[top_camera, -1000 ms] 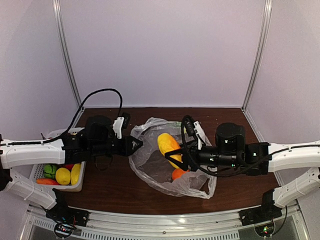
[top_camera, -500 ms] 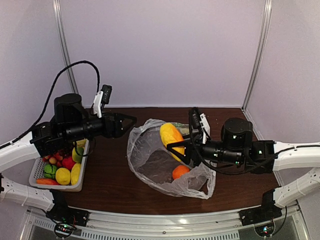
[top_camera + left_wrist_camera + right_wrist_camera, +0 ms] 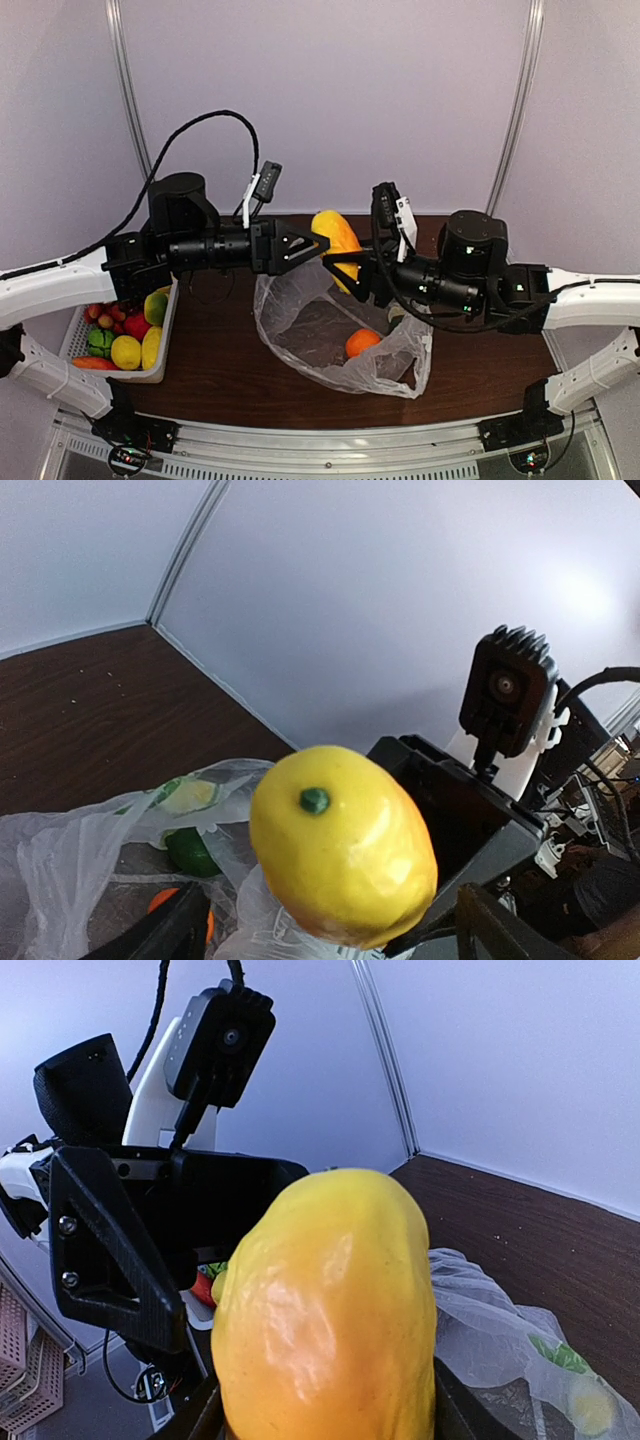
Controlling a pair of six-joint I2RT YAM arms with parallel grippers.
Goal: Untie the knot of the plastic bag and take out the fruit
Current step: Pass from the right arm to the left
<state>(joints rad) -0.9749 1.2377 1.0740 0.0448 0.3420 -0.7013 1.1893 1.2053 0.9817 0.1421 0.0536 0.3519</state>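
1. Lifted the long, smooth yellow-orange mango [image 3: 333, 232] higher since half a second back, from the mouth of the bag to mid-air above its far edge. Swung the left arm up and rightward too, away from the basket side and over to the fruit.
2. Pinches the mango low down with the black two-finger right gripper [image 3: 340, 272], one finger on each side. Fills the middle of the right wrist view with its rounded end.
3. Has the black left gripper [image 3: 312, 247] spread wide and level, tips right by the mango's left side. Cannot tell from above whether touching or just short of it.
4. Shows, in the left wrist view, the two fingers [image 3: 165, 932] apart at the bottom corners, with the mango's green-stemmed end facing the lens between and beyond them.
5. Leaves the large, clear, crinkly plastic bag [image 3: 300, 320] slumped on the dark brown wooden tabletop [image 3: 220, 370] beneath both grippers, mouth gaping upward.
6. Still holds in the bag a small round orange [image 3: 360, 343], a green lime [image 3: 190, 850] and a pale lemon [image 3: 590, 1405] seen through the film.
7. Has the white slotted plastic basket [image 3: 165, 345] near the left edge, well apart from the bag, with yellow, green and red pieces inside.
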